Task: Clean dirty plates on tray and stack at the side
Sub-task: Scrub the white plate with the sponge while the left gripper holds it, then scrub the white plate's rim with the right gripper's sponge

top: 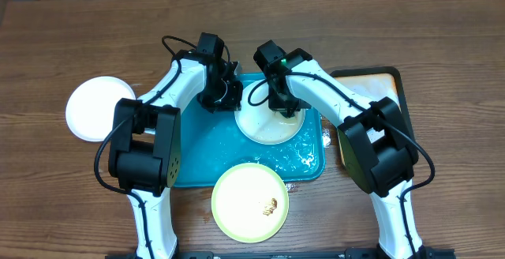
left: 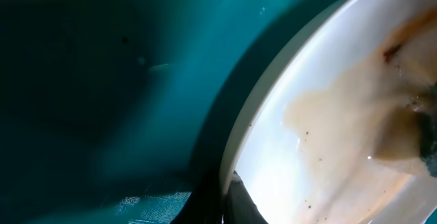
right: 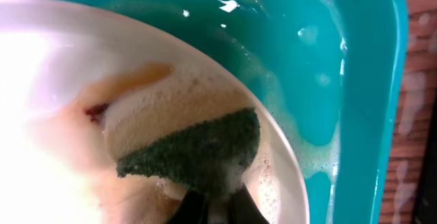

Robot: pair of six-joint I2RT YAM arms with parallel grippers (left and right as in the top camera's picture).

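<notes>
A white plate [top: 264, 126] with soapy brown smears lies on the teal tray [top: 197, 144]. My left gripper [top: 226, 98] is shut on that plate's left rim; in the left wrist view one finger [left: 232, 198] lies over the rim [left: 273, 115]. My right gripper [top: 284, 106] is shut on a green sponge [right: 198, 152] and presses it onto the foamy plate [right: 54, 80]. A clean white plate [top: 98, 107] rests on the table at left. A yellow-green plate [top: 249, 201] with a brown smear sits at the front, overlapping the tray's front edge.
A black-rimmed tan tray [top: 377, 81] lies to the right of the teal tray. Soapy water and foam pool in the teal tray's right side [right: 321, 80]. Both arms crowd the tray's back half.
</notes>
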